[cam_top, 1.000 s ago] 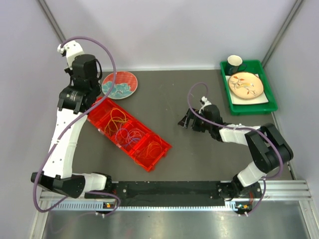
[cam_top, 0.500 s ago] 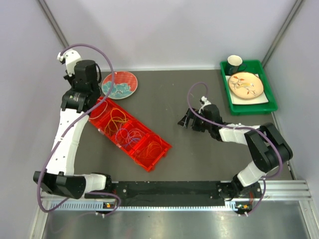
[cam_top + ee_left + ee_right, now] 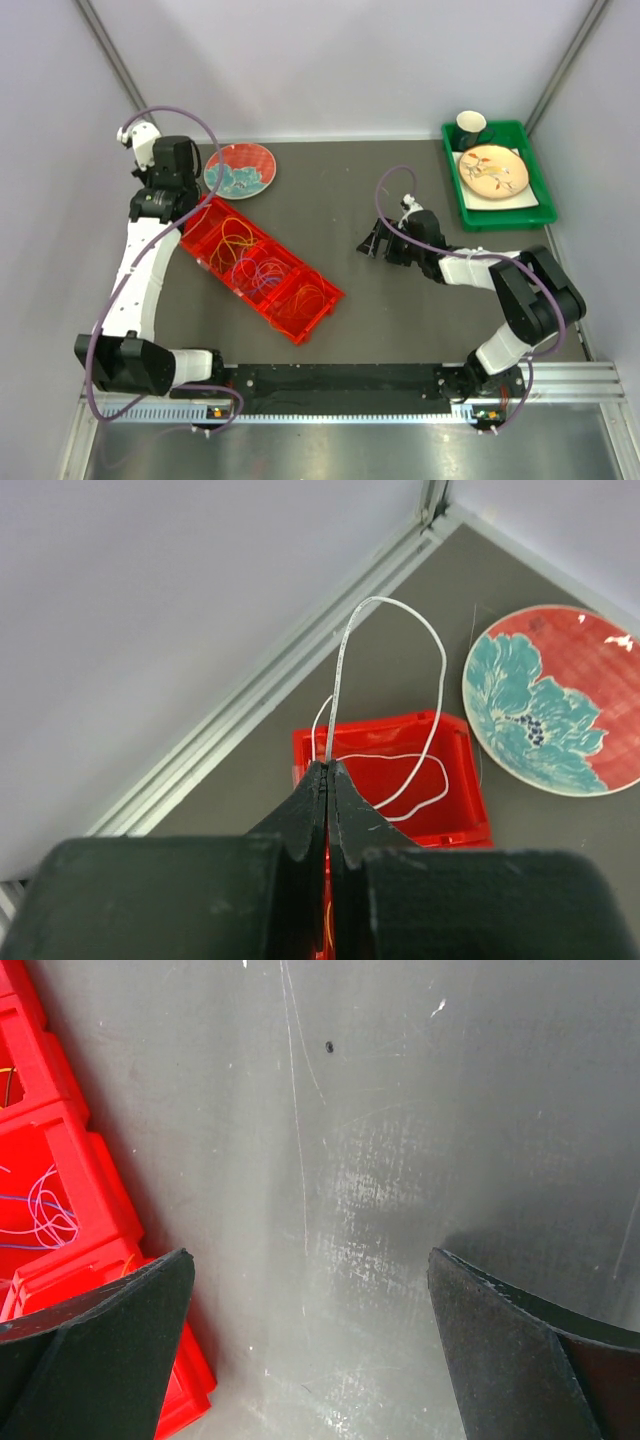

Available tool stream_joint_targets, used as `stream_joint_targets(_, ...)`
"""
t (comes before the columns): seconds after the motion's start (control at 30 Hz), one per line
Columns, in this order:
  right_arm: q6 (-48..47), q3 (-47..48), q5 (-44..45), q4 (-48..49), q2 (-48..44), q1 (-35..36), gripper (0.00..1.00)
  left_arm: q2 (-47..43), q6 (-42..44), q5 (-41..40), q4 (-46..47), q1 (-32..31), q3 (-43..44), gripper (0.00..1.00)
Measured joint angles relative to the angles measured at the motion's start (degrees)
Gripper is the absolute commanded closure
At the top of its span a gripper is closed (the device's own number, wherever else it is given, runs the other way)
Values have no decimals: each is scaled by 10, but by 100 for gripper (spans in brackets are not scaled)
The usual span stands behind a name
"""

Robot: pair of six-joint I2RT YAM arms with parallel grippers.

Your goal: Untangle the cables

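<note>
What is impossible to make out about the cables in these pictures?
- Top view: the white cable is too thin to see, and the arm's wrist hides the left fingers.
- Top view: the other cables in the red tray are too small to tell which cross.
- Left wrist view: the fingers cover most of the tray.
- Right wrist view: the left edge cuts the tray off.

No text, label, brand, number or sign can be read in any view; the red plate (image 3: pixel 240 170) and the orange plate (image 3: pixel 494 171) carry only painted flower patterns, no lettering
</note>
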Motion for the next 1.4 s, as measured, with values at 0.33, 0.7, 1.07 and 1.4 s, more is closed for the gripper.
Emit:
stream_joint_targets(0.33, 0, 3, 0, -3, 1, 0, 1, 0, -49, 44, 24, 22, -68, 100)
stream_joint_targets(0.7, 0, 7, -2, -4, 4, 0, 1, 24, -97, 86, 34, 37, -106, 100)
stream_joint_targets(1.07, 0, 7, -5, -4, 6, 0, 1, 31, -115, 91, 37, 45, -147, 100)
stream_joint_targets(1.4, 0, 15, -6, -4, 12, 0, 1, 79, -121, 88, 57, 65, -158, 100)
